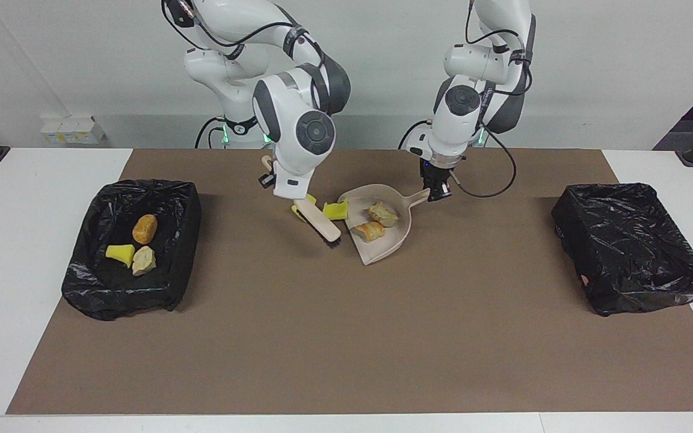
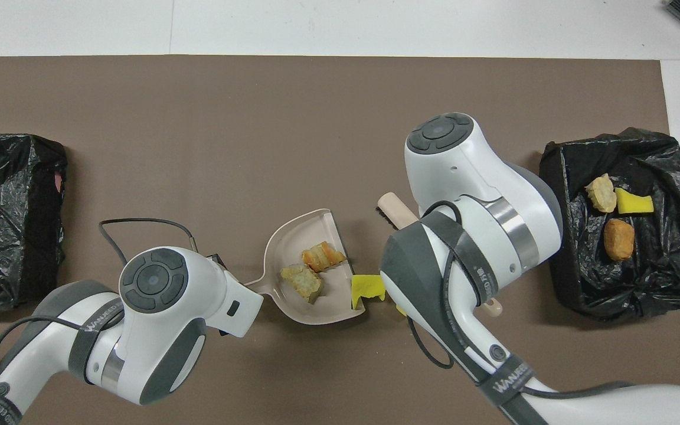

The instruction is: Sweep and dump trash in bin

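Beige dustpan (image 1: 390,237), pale and plain, and in it two golden-brown bread lumps (image 1: 376,222), one streaked orange on its crust. Right at the pan's lip, a bright yellow sponge piece (image 1: 335,210). The brush (image 1: 318,221) under the right end effector (image 1: 269,178) is beige too, with black bristles. Brown mat (image 1: 346,337) across a white table (image 1: 27,252). Glossy black bin (image 1: 127,288) toward the right end effector's end of the table: inside it an orange-brown lump (image 1: 144,228), a yellow scrap (image 1: 120,254), a pale beige lump (image 1: 143,260). Second bin (image 1: 632,249), same shiny black. Arms white with grey joints.
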Action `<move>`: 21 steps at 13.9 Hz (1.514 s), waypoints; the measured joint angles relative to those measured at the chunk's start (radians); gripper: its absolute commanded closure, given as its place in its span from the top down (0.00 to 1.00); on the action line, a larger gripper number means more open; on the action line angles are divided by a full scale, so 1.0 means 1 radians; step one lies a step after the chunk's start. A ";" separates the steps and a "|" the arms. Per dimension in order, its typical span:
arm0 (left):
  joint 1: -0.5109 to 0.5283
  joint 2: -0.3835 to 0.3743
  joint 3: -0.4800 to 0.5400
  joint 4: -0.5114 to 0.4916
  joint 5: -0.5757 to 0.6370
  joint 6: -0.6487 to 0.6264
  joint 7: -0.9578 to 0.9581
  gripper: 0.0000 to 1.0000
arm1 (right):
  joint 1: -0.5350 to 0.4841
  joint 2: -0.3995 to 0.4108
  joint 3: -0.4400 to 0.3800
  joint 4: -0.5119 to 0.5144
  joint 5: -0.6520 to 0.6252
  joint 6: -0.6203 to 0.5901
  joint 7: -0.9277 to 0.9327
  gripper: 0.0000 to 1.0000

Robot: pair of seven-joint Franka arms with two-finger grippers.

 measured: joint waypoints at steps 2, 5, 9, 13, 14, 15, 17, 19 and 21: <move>-0.001 0.000 -0.003 0.000 0.000 0.000 0.062 0.00 | -0.009 -0.040 0.000 -0.097 0.040 0.021 0.137 0.00; -0.003 0.000 -0.009 0.000 0.000 -0.001 0.088 0.00 | -0.008 -0.191 0.006 -0.414 0.111 0.263 0.333 0.00; -0.003 0.000 -0.010 0.000 0.000 0.000 0.094 0.00 | -0.023 -0.358 0.001 -0.689 0.183 0.439 0.394 0.00; -0.003 0.001 -0.010 0.000 0.000 0.000 0.096 0.00 | 0.033 -0.358 0.007 -0.705 0.345 0.569 0.488 0.00; -0.003 0.001 -0.010 0.000 0.000 0.000 0.096 0.00 | 0.061 -0.343 0.008 -0.698 0.375 0.598 0.517 0.00; -0.003 0.001 -0.010 0.000 0.000 0.000 0.096 0.00 | 0.091 -0.326 0.008 -0.682 0.400 0.618 0.544 0.00; -0.003 0.001 -0.010 0.000 0.000 0.000 0.096 0.00 | 0.139 -0.282 0.010 -0.628 0.443 0.656 0.582 0.00; -0.003 0.001 -0.009 0.000 0.000 0.000 0.095 0.00 | 0.170 -0.211 0.010 -0.556 0.459 0.700 0.588 0.00; -0.002 0.002 -0.007 0.000 0.000 0.000 0.091 0.00 | 0.198 -0.133 0.010 -0.469 0.461 0.718 0.622 0.00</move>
